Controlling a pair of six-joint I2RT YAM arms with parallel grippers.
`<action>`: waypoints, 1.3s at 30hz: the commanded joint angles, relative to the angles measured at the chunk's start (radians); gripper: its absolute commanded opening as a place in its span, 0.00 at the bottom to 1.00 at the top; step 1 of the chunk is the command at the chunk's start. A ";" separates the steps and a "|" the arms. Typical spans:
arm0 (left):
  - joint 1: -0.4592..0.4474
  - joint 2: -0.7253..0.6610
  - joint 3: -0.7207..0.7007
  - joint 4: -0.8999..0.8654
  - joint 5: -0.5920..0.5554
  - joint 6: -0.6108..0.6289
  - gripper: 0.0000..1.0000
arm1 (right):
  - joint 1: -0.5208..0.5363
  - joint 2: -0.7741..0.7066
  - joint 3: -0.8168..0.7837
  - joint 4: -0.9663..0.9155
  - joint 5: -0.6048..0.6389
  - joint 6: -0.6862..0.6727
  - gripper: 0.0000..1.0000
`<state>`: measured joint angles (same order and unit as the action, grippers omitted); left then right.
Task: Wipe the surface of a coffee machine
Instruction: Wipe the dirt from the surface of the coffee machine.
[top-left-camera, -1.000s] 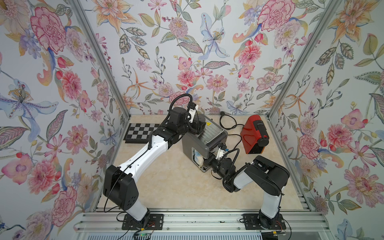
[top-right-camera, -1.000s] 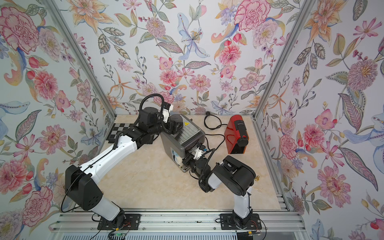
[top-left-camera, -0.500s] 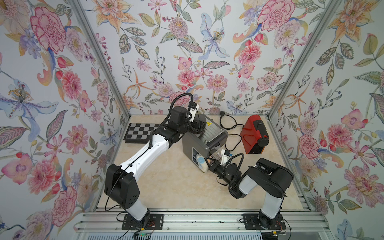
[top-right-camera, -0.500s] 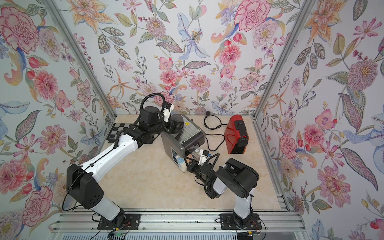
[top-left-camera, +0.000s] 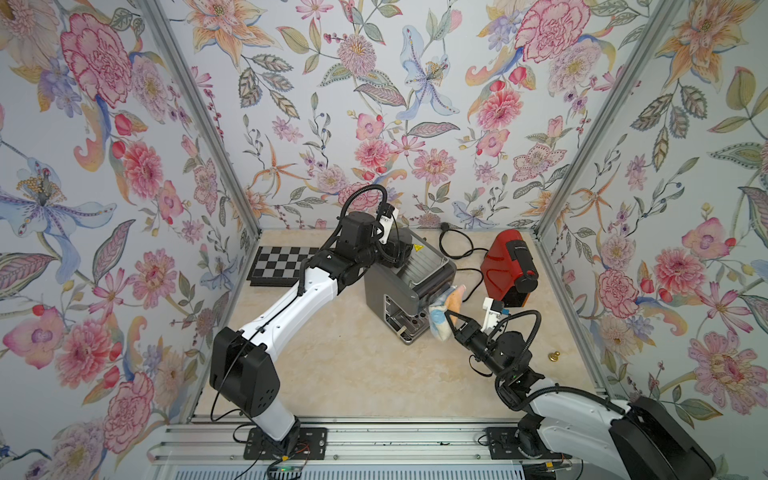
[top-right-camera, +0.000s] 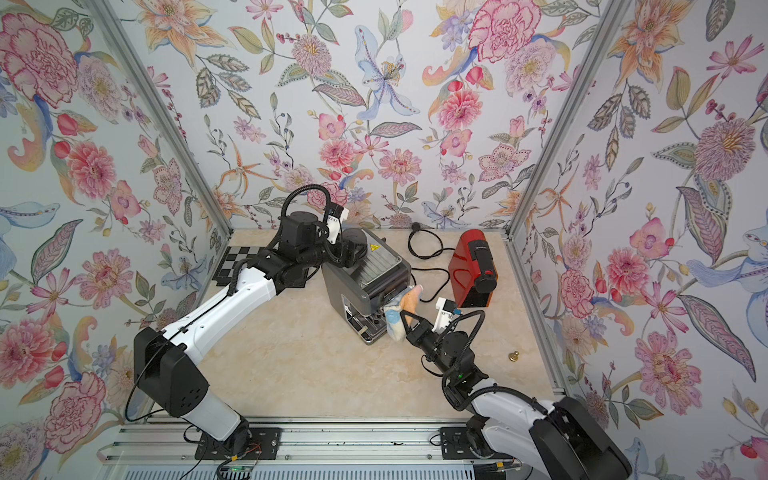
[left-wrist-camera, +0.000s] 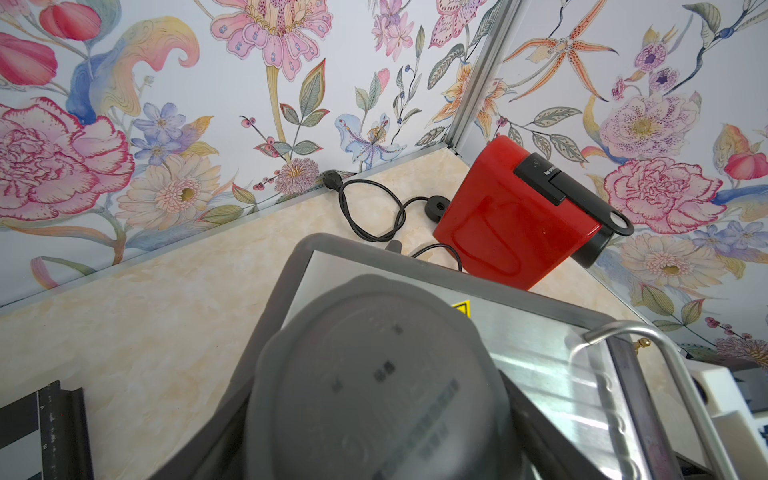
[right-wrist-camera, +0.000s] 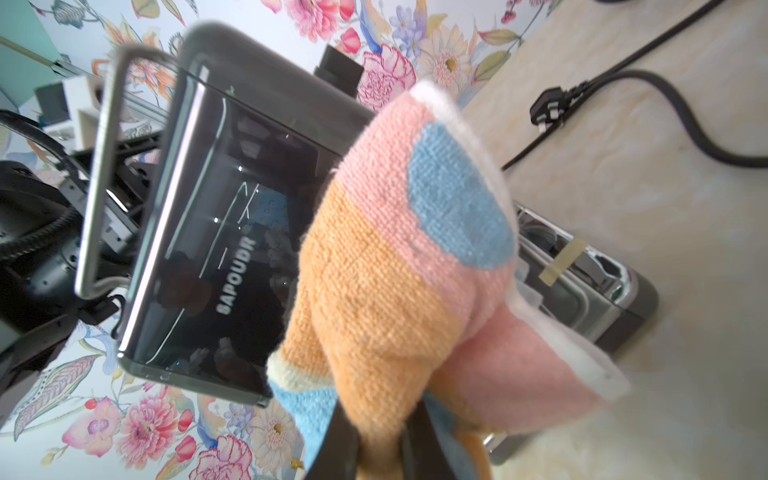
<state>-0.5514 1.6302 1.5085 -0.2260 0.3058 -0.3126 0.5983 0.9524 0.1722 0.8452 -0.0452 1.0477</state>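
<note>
Against the front corner of the grey coffee machine (top-left-camera: 390, 278) standing on the table (top-left-camera: 340, 365), multicolour cloth (top-left-camera: 441, 307) pinched in closed right jaws, left jaws at its rear top, open or gripping unclear

Beige tabletop (top-left-camera: 332, 365): grey coffee machine (top-left-camera: 390, 282), red coffee machine (top-left-camera: 505, 262), cable (right-wrist-camera: 640, 74), checkerboard (top-left-camera: 278, 266), small brass knob (top-left-camera: 553, 355).
</note>
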 joint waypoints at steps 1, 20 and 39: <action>-0.030 0.018 0.034 -0.055 0.064 -0.053 0.17 | -0.036 -0.198 0.068 -0.406 0.021 -0.114 0.00; -0.024 0.032 0.033 -0.064 0.083 -0.060 0.11 | 0.033 0.076 0.202 -0.011 -0.059 -0.093 0.00; -0.153 -0.032 -0.014 -0.068 0.035 -0.132 0.10 | -0.144 0.470 0.401 0.250 -0.337 0.000 0.00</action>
<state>-0.5625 1.6283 1.5204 -0.2447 0.1040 -0.4362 0.4561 1.3552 0.4877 0.9360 -0.2852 0.9962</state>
